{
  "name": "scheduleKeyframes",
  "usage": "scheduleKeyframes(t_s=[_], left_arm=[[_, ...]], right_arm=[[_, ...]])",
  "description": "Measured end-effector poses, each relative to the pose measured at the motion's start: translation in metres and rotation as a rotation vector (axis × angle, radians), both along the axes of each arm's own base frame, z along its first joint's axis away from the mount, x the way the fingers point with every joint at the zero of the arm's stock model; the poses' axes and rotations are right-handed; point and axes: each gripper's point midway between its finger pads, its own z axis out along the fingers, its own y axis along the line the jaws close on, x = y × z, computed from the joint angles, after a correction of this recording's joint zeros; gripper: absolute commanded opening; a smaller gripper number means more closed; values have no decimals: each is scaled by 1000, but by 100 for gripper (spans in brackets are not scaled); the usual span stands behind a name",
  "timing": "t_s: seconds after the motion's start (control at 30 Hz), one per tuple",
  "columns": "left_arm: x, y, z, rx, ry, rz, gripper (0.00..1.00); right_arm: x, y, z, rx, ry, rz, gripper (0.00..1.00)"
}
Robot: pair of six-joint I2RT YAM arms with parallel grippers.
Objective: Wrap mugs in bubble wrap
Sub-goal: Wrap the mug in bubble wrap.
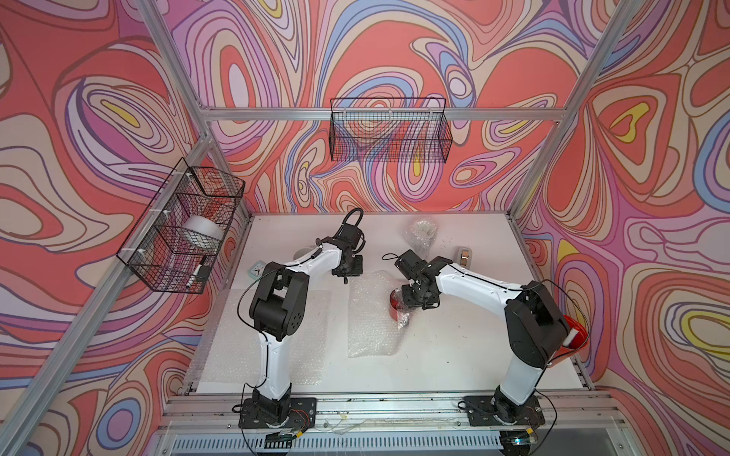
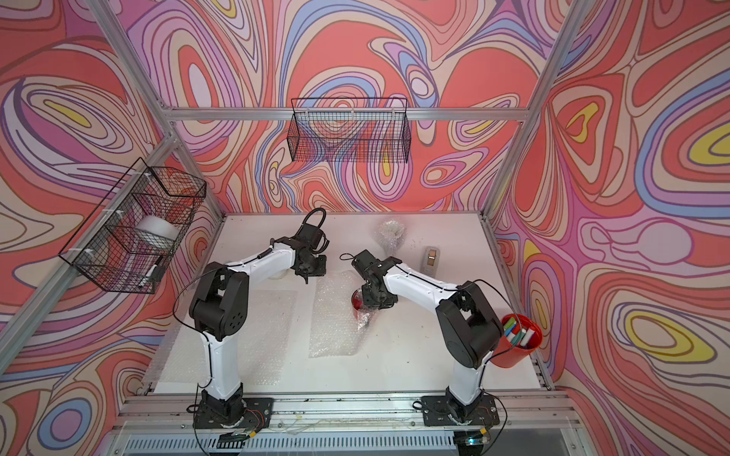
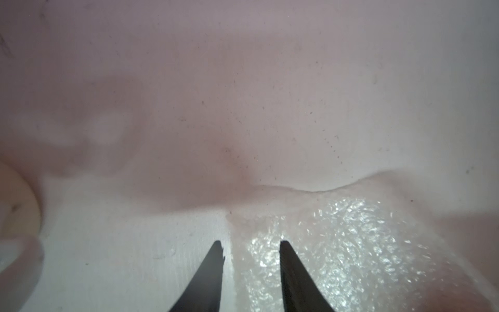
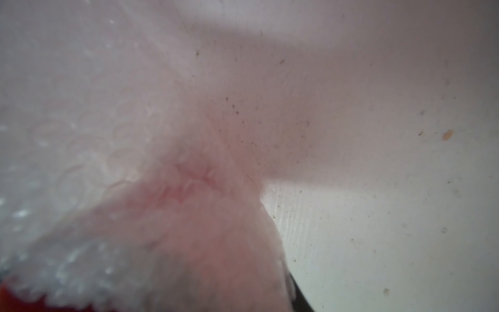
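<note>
Step in hand: wrapping the glossy red ceramic mug point(image 1: 395, 306). I judged it begun but far from finished, since one arm had no hold on the sheet yet.
Red mug: it sat on the white tabletop point(image 1: 454, 355) at the right edge of a clear, bubble-covered plastic sheet point(image 1: 373, 316). A crumple of that sheet was gathered against its near side.
Right gripper point(image 1: 410, 312): down on the mug and the crumple. Its wrist view was filled with bunched wrap, with red in one corner and one dark finger point(image 4: 297, 299) at the edge. Whether the jaws pinched wrap, mug or nothing, I could not tell.
Left gripper point(image 3: 251, 244): low over the sheet's far left corner, well apart from the mug. The jaws stood apart with a narrow gap. One finger point(image 3: 210, 272) was over bare table and the other over the bubbles, with the sheet's edge running between them. Nothing was clamped.
Rest of the sheet: flat on the table between the two grippers, not over the mug.
Elsewhere: a pale bundle in bubble wrap point(image 1: 424, 233), by my guess a finished mug, stood at the back. A second flat sheet point(image 1: 237, 343) lay under the left arm.
Next move, as I judged it: the left jaws should meet on that edge alone. They should then lift the loose sheet and carry it across over the mug while the right side steadies it.
Risk: the film is thin and lies flat, so the tips could skate over it and shut on nothing.
</note>
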Motion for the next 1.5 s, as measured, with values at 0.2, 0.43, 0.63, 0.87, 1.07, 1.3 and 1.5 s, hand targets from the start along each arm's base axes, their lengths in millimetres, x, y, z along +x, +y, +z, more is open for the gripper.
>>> scheduleKeyframes(t_s=[0.2,0.43,0.63,0.87,1.07,1.3,1.5], left_arm=[[2,-1,-11,16,30,-14,40],[1,1,-22,22,60,-13,39],[1,-2,-23,1,67,-17,23],[-3,-12,-23,-72,74,-31,3],[-16,-20,-2,-167,63,-28,0],[-27,-35,56,-342,-41,-31,0],[-47,-47,82,-495,-74,-31,0]], right_arm=[[0,0,0,1,1,1,34],[0,0,0,5,3,0,33],[0,1,0,9,6,1,32],[0,2,0,14,8,2,32],[0,2,0,15,9,3,31],[0,3,0,18,12,2,31],[1,7,0,30,17,-4,33]])
